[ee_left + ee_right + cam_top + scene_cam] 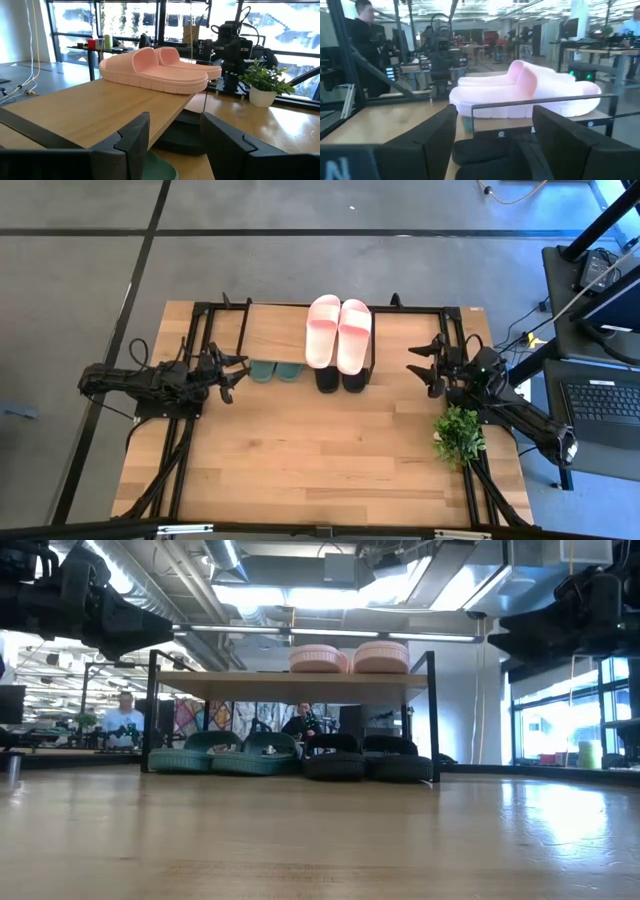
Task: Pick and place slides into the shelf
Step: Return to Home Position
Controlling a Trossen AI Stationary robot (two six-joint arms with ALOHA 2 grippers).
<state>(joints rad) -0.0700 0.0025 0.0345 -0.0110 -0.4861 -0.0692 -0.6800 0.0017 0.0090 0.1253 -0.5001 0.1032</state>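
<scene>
The shelf (275,330) stands at the table's far middle. The pale pink slides (338,332) lie side by side on the right part of its top board; they also show in the left wrist view (155,72) and the right wrist view (525,92). The dark green slides (274,370) and the black slides (340,379) rest on the table under the board, heels poking out toward the near side. My left gripper (232,378) is open and empty, left of the shelf. My right gripper (428,367) is open and empty, right of the shelf.
A small green potted plant (459,435) stands on the table at the right, near my right arm. The near half of the wooden tabletop (310,460) is bare. People sit in the room behind the table (124,720).
</scene>
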